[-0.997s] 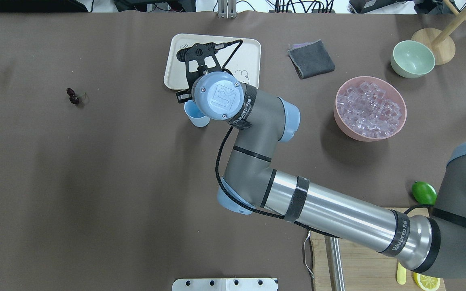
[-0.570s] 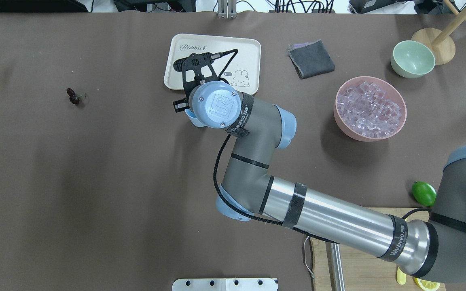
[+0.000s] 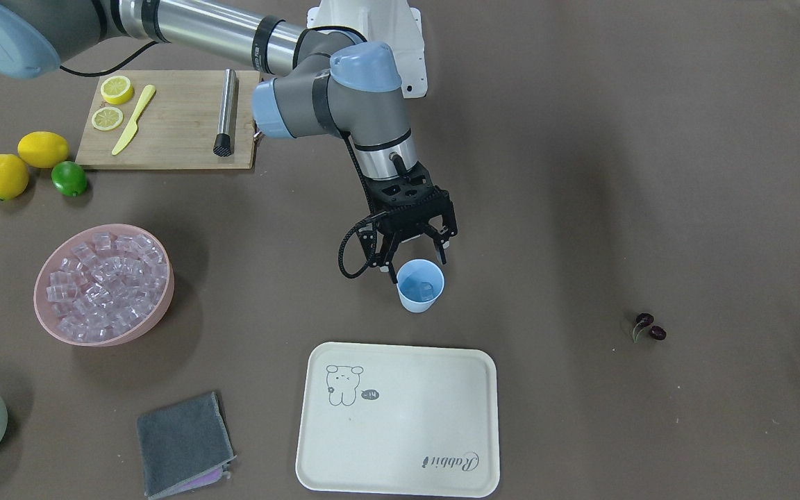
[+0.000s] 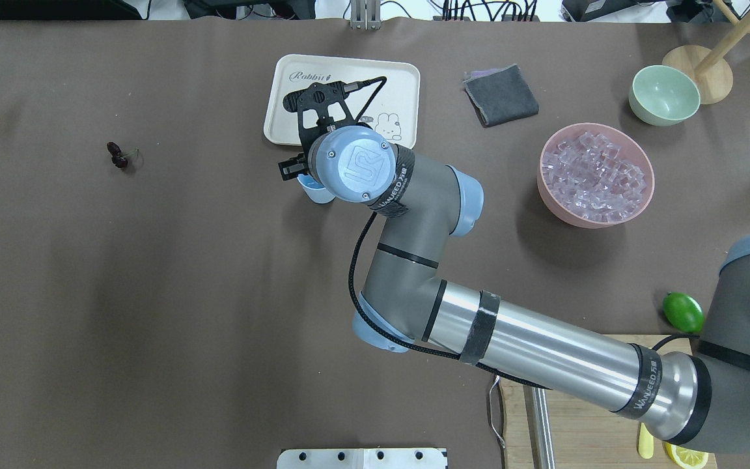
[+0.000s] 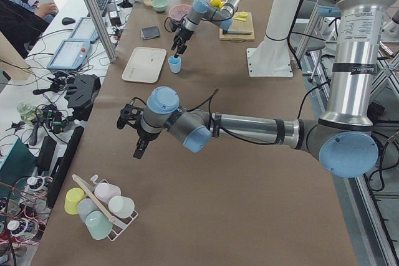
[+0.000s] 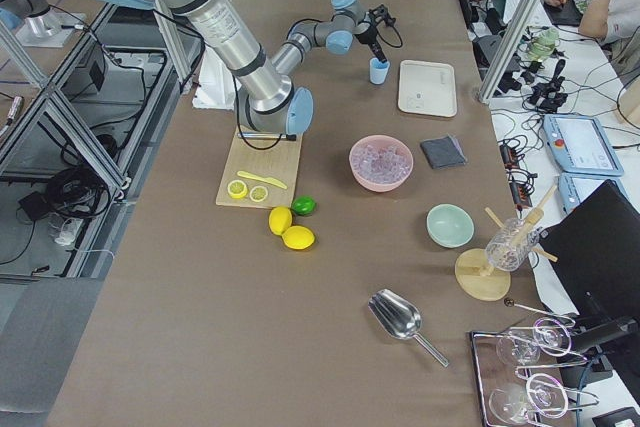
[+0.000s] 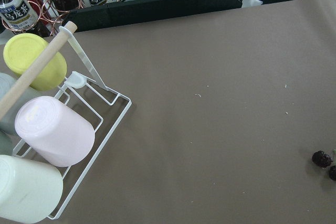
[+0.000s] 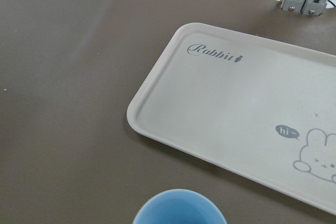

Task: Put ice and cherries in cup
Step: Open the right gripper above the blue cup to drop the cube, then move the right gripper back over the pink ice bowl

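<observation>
A: R gripper (image 3: 415, 258) state?
B: Jaws apart, empty, above light-blue cup (image 3: 420, 295), just beside rabbit tray (image 3: 400, 444). One ice cube (image 3: 428, 287) inside cup. Cherries (image 3: 649, 328) well apart from tray. L gripper (image 5: 138, 149): empty.

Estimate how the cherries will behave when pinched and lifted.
The cherries are tiny and round, so they would probably roll or squirt out of a loose pinch. The pair looks joined, so lifting one likely drags the other along, dangling. They look light; a nudge may just slide them across the table.
</observation>
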Available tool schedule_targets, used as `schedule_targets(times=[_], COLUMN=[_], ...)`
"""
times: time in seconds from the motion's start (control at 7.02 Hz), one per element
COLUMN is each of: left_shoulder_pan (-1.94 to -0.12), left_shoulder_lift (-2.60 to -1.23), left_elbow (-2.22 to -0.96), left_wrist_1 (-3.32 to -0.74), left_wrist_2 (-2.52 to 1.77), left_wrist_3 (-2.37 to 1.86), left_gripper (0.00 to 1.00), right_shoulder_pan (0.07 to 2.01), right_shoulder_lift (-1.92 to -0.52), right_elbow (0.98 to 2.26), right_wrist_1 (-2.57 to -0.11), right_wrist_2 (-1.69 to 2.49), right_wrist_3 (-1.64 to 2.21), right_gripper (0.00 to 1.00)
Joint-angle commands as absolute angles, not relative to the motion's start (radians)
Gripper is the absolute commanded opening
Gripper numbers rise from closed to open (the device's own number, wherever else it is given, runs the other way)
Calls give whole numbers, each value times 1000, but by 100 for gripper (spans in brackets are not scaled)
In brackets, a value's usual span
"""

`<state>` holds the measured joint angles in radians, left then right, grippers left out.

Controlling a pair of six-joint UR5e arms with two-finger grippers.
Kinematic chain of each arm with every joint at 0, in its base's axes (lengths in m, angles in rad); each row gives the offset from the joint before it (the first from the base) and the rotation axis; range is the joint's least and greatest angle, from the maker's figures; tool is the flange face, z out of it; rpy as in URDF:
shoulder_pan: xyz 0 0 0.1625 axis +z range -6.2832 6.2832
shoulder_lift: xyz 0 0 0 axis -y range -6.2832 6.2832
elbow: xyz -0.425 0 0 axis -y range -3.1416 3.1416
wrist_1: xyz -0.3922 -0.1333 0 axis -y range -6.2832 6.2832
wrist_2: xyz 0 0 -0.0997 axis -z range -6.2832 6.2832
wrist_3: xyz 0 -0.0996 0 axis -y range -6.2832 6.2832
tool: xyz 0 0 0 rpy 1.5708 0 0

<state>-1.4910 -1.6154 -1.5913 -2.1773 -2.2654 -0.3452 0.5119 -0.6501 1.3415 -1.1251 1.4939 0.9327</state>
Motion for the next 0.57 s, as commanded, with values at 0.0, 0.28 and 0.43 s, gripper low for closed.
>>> schedule_targets(times=[0.0,0.28,0.43], left_shoulder_pan=[-1491,-1491,-1491], left_shoulder_lift=[-1586,-1545,-1543], left_elbow=[-1585,-1586,-1585], left_wrist_1=[-2216,-2271,-2276], left_wrist_2=[-2264,-2263,-2263], left_wrist_3=[-345,-345,-347], left_gripper=[98,98,98], right_shoulder_pan=[605,705,763], right_shoulder_lift=[-795,-921,-964], right_elbow=[1487,1575,1592], right_wrist_1=[-1131,-1135,-1135], right_wrist_2=[1651,1774,1845], right_wrist_3=[936,942,948], right_gripper=[100,100,100])
